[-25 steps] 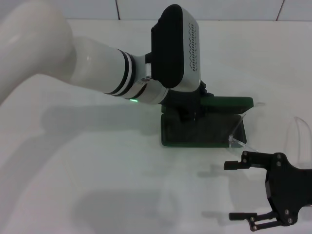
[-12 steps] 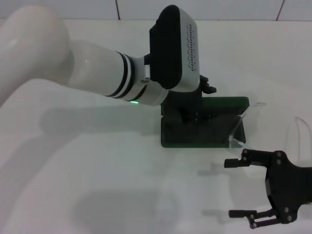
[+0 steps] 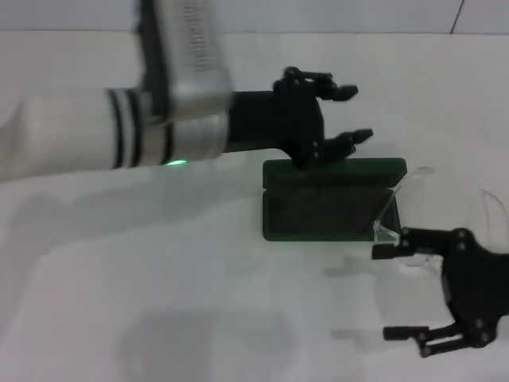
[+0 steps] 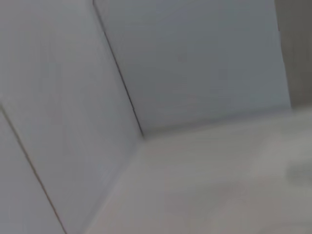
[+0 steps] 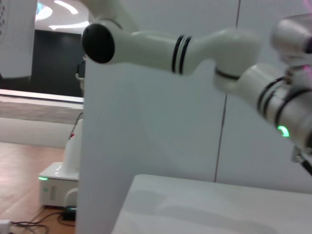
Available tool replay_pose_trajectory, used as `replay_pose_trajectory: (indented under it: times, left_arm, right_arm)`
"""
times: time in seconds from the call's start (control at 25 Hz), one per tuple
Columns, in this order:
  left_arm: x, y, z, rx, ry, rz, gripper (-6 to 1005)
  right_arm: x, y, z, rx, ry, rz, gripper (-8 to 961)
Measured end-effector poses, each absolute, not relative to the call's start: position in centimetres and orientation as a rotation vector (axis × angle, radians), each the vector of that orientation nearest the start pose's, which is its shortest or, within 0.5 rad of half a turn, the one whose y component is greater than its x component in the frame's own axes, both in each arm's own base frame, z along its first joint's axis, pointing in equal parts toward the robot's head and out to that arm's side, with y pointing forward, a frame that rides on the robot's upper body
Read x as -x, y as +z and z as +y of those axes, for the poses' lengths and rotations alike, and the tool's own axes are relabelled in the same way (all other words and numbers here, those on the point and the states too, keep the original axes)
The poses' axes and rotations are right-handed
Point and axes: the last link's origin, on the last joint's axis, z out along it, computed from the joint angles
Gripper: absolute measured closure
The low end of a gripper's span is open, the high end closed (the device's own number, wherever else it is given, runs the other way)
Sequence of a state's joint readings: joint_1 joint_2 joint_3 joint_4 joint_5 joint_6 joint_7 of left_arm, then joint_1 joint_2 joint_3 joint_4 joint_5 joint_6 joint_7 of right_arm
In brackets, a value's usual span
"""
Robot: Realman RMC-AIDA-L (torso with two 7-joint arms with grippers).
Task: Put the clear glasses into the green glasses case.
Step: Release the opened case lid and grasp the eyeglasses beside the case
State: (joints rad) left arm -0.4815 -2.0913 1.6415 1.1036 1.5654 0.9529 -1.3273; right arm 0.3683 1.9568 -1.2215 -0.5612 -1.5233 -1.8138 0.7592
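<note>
The left gripper has lifted clear of the dark green hinged hard glasses case, fingers spread and empty, leaving it open on the white tabletop. The transparent colourless plastic glasses lean at its right end, not yet inside. The right gripper, open, is near them.

The green glasses case lies open on the white table, a dark green rectangular hard case with rounded corners; its lid stands up along the far edge and its dark lined tray faces upward. The clear glasses are colourless, see-through plastic and hard to make out against the table. One thin arm leans across the right end of the case, and the rest of the frame spreads onto the table just to the case's right.
</note>
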Motion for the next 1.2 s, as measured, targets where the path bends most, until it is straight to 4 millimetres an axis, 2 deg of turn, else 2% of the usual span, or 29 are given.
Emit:
replay_pose_trajectory:
  times: [0.12,0.32,0.52,0.64,0.8,1.0,1.2]
  left_arm:
    - [13.9,-5.2,33.4,2.643,-0.725,0.174,467]
    - [18.0,-1.8,30.9,2.467,-1.033,0.013,466]
    - [23.2,-0.9,29.0,2.277,-1.233,-0.179,466]
    - [24.7,-0.6,28.2,2.212,-1.3,-0.226,443]
    - [25.6,-1.0,27.9,2.188,-1.281,-0.259,351]
    - [26.0,-2.4,28.0,2.217,-1.229,-0.283,252]
    - [26.3,-2.8,28.5,2.225,-1.191,-0.319,191]
  right_arm:
    - [-25.3,2.1,25.6,2.935,0.958,-0.207,177]
    - [-23.6,6.3,27.6,2.949,0.749,0.058,178]
    - [-20.9,8.9,29.5,2.949,0.361,0.357,179]
    - [-19.3,9.5,30.4,2.923,0.12,0.472,180]
    - [-18.1,9.1,31.3,2.834,-0.181,0.578,181]
    - [-17.5,6.3,31.9,2.802,-0.45,0.575,192]
    - [-17.7,4.0,31.8,2.8,-0.577,0.557,214]
